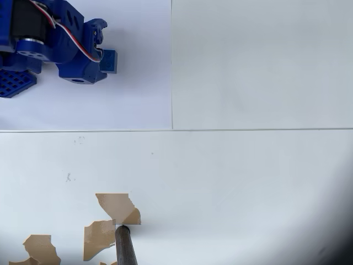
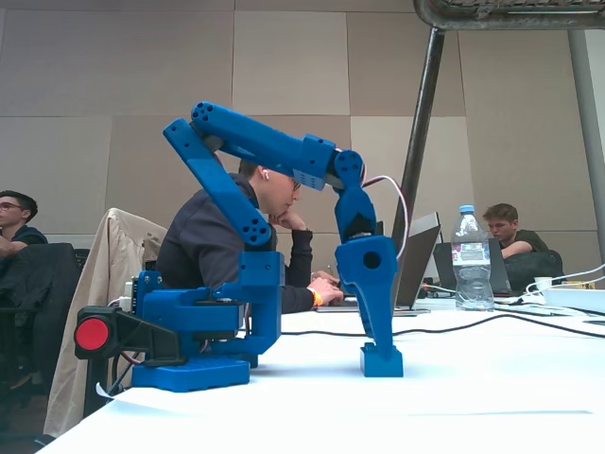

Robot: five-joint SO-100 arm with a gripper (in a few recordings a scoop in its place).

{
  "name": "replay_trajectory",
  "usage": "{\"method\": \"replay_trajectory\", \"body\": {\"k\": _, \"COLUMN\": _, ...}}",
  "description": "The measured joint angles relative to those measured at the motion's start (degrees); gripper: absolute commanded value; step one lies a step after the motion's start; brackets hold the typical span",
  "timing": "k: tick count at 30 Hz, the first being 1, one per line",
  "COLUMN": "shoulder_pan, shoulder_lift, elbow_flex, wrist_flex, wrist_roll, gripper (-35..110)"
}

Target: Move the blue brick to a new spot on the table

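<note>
Pincer [image 2: 381, 352] tips point straight down onto the blue brick [image 2: 382, 360], which sits flat on the desk [image 2: 492, 397] in the fixed view. From that side we read the fingers as reaching the brick's top, but we cannot tell how wide they stand or whether they grip it. In the overhead view the pincer [image 1: 102, 59] lies against the brick's [image 1: 109, 61] left face, and the brick's right half shows clear of it, on the paler sheet [image 1: 138, 94] near the top left corner.

Taking the brick as our landmark: the arm's base plate [image 1: 14, 83] lies to its left in the overhead view. Below it runs a thin seam [image 1: 220, 130], and further below are torn brown patches [image 1: 116, 207] with a dark rod [image 1: 126, 245] beside them. To its right a vertical seam [image 1: 171, 61] marks the sheet's edge.

We judge the grasp already under way, since the pincer is down at the brick, with open desk all around.

What could go wrong: if the fingers hold only an edge, the small brick may twist or drop on lifting. Closing off-centre could shove it sideways across the smooth sheet. Pressing down too hard might pinch it against the desk and flick it away.

Beyond the brick in the fixed view stand a laptop [image 2: 421, 260] and a water bottle [image 2: 470, 260], with people [image 2: 236, 246] seated behind.
</note>
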Motion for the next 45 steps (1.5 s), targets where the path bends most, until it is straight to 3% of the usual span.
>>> {"method": "replay_trajectory", "body": {"k": 5, "shoulder_pan": 0.26, "shoulder_lift": -5.71, "elbow_flex": -0.09, "wrist_flex": -3.52, "wrist_roll": 0.79, "gripper": 22}}
{"method": "replay_trajectory", "body": {"k": 12, "shoulder_pan": 1.41, "shoulder_lift": -5.45, "elbow_flex": -0.26, "wrist_flex": -4.31, "wrist_roll": 2.64, "gripper": 14}}
{"method": "replay_trajectory", "body": {"k": 25, "shoulder_pan": 10.81, "shoulder_lift": -0.62, "elbow_flex": -11.69, "wrist_flex": 10.63, "wrist_roll": 9.14, "gripper": 15}}
{"method": "replay_trajectory", "body": {"k": 30, "shoulder_pan": 22.94, "shoulder_lift": -0.62, "elbow_flex": -16.17, "wrist_flex": 13.71, "wrist_roll": 9.14, "gripper": 14}}
{"method": "replay_trajectory", "body": {"k": 36, "shoulder_pan": 45.53, "shoulder_lift": -2.64, "elbow_flex": -18.63, "wrist_flex": 16.88, "wrist_roll": 2.20, "gripper": 12}}
{"method": "replay_trajectory", "body": {"k": 45, "shoulder_pan": 73.92, "shoulder_lift": -22.15, "elbow_flex": -28.83, "wrist_flex": 16.61, "wrist_roll": -7.82, "gripper": 11}}
